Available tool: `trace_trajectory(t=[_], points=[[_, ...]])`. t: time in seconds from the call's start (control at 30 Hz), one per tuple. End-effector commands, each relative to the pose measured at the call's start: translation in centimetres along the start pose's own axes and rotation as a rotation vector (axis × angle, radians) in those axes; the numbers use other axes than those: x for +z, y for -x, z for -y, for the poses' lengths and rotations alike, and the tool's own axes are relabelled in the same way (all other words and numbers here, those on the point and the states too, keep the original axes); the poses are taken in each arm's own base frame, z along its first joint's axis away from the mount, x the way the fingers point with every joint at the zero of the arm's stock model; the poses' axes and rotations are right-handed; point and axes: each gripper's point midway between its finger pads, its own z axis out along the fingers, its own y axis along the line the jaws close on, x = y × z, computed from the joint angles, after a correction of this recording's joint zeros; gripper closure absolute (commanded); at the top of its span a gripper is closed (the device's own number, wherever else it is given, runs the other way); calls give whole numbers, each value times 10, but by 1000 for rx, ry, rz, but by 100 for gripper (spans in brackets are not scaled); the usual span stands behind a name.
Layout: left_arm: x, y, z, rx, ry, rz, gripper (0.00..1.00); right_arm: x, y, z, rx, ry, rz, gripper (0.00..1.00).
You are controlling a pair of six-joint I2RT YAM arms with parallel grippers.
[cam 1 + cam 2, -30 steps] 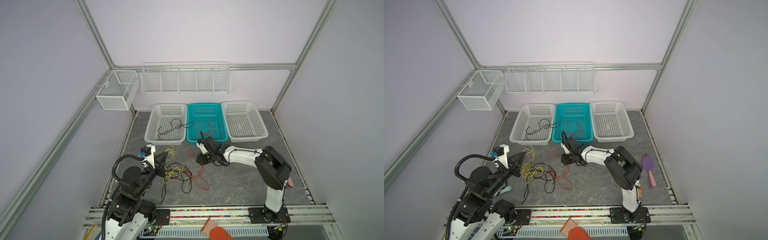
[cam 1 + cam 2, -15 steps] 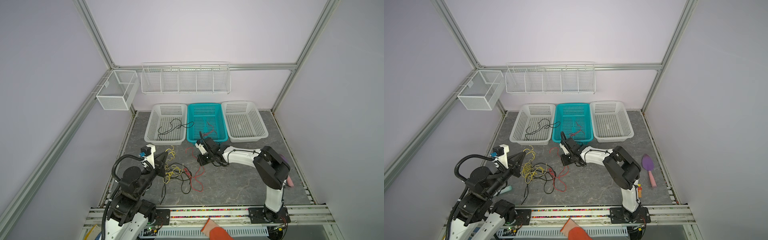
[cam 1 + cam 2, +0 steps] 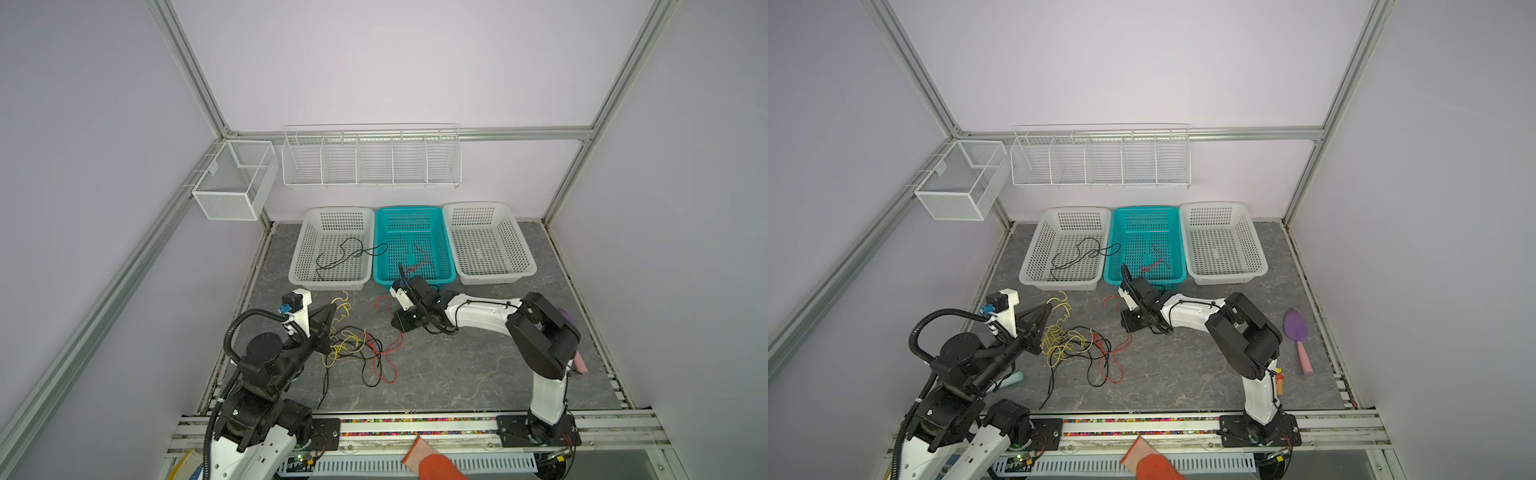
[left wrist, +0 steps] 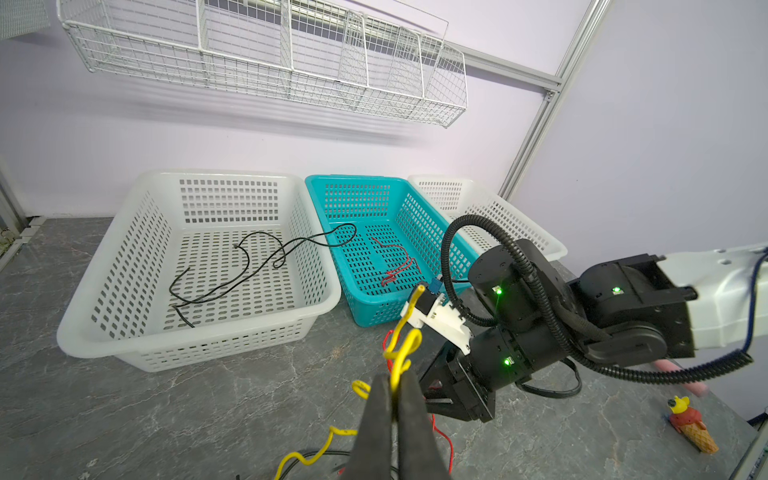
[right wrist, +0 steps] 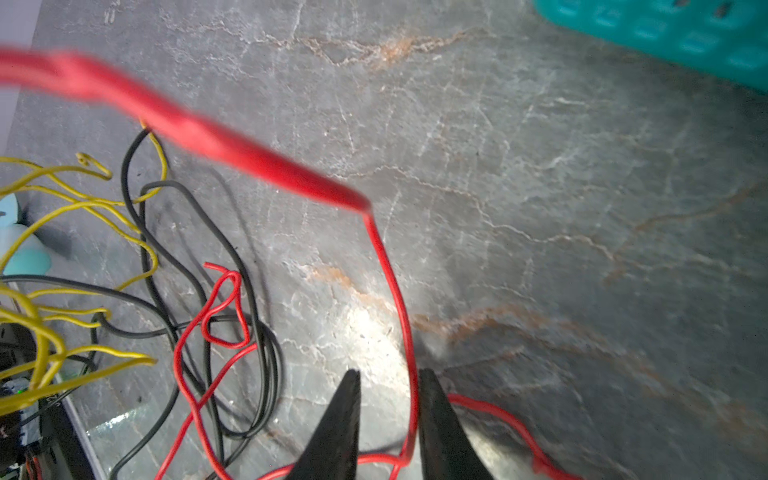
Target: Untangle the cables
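Note:
The cables lie as a tangle [image 3: 357,345] [image 3: 1079,345] of yellow, black and red wires on the grey table between the arms. My left gripper [image 4: 395,384] [image 3: 331,308] is shut on a yellow cable [image 4: 405,349], whose end curls up beyond the fingertips. My right gripper [image 5: 390,374] [image 3: 398,326] sits low over the table, open, with a narrow gap. A red cable [image 5: 399,299] runs through that gap, along the inside of one finger. Another black cable [image 3: 345,255] lies in the left white basket, another red one [image 3: 419,259] in the teal basket.
A white basket [image 3: 305,249], a teal basket [image 3: 380,245] and a second white basket [image 3: 519,249] stand in a row at the back. A wire shelf [image 3: 370,158] and mesh box [image 3: 232,183] hang above. A purple trowel [image 3: 1296,328] and a toy ice cream [image 4: 690,424] lie on the right.
The right gripper has edged a little toward the tangle, and the loose red cable loops have shifted slightly left. The left arm and its yellow cable have stayed put.

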Motion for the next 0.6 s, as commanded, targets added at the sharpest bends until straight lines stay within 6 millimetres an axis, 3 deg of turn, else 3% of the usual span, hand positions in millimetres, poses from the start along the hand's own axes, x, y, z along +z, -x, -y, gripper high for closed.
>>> trace_trajectory(t=[0.0, 0.1, 0.2, 0.57], points=[[2, -2, 3, 15, -19, 2, 100, 1, 3, -6, -7, 10, 11, 82], [2, -2, 3, 15, -21, 2, 100, -5, 5, -5, -10, -1, 27, 93], [2, -2, 4, 15, -25, 2, 100, -25, 13, -7, -26, -16, 76, 93], [4, -4, 7, 11, -42, -11, 100, -151, 41, -11, -100, -131, 318, 93]])
